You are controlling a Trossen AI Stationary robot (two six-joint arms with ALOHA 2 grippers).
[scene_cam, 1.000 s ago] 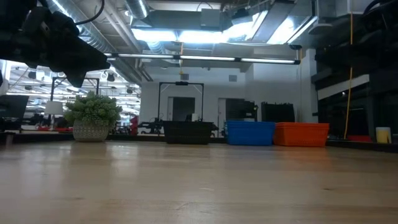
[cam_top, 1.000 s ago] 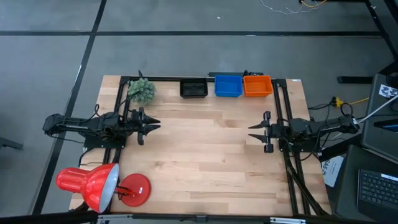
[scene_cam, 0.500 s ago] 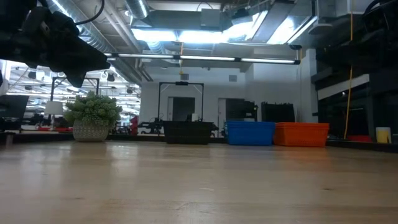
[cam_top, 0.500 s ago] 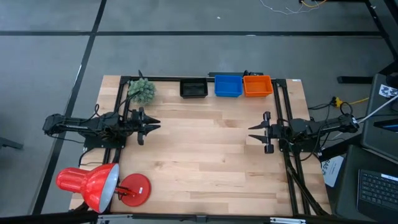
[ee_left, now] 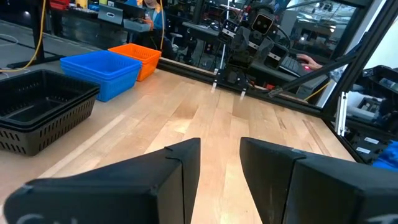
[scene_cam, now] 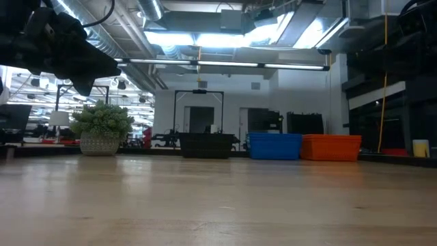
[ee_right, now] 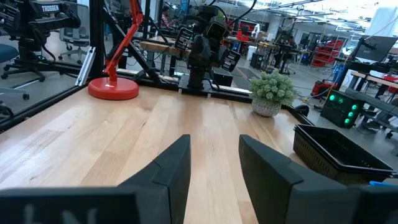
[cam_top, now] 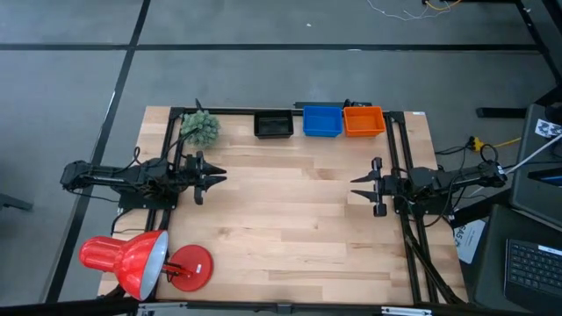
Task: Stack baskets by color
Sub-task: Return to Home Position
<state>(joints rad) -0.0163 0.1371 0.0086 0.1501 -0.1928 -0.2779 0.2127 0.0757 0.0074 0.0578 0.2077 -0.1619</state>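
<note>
Baskets: three single-colour stacks in a row at far edge of table [cam_top: 290, 237]: black stack [cam_top: 273, 125], blue stack [cam_top: 321, 121], orange stack [cam_top: 363, 120]. Sort looks complete. L gripper [cam_top: 211, 177] at left side, R gripper [cam_top: 365, 184] at right, facing inward, well apart from the stacks. Both released, nothing held; prob. park pose, nothing left to carry. Plant [cam_top: 200, 127] near black stack.

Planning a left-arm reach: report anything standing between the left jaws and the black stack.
Nothing visible does. Bare tabletop runs from the left jaws, open at the left side, to the black stack. The plant sits off that line.
</note>
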